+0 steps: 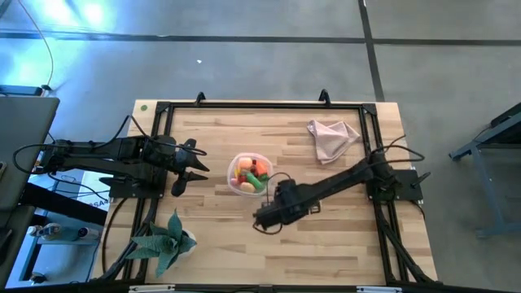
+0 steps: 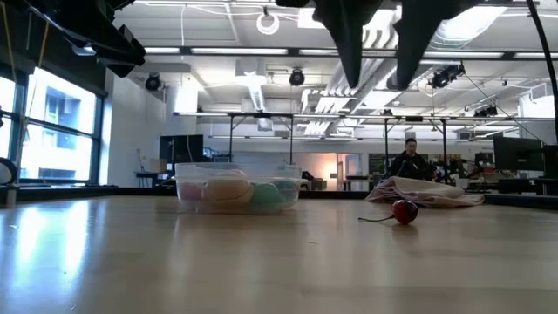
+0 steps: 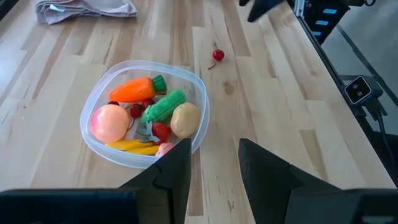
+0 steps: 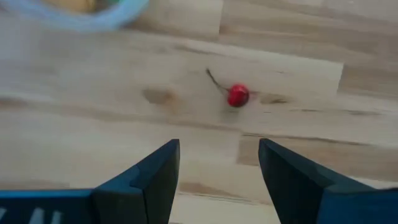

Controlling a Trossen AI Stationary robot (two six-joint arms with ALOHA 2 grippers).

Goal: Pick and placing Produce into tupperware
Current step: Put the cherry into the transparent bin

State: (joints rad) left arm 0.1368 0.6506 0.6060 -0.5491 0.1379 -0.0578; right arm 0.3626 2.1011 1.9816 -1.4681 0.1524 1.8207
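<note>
The tupperware point(image 3: 144, 112) was seen near the middle of the table point(image 1: 342, 244), between the two arms. In it were packed an orange carrot point(image 3: 132, 89), a green pepper point(image 3: 163, 106), a peach-pink fruit point(image 3: 110, 122), a tan lump point(image 3: 185, 119), yellow pieces point(image 3: 132, 146) and small red berries point(image 3: 138, 109). One red cherry point(image 4: 237, 95) with a thin stem was left on the bare wood just beside the tub. The right gripper point(image 4: 217, 165) was held above the cherry, fingers parted and grasping nothing. The left gripper point(image 3: 213, 162) was held near the tub's other side, its fingers apart and empty. A pink cloth point(image 1: 332, 137) lay at the far edge, a leafy plant point(image 1: 167, 240) at the near one. The pieces at the tub's bottom were partly covered by the others.
</note>
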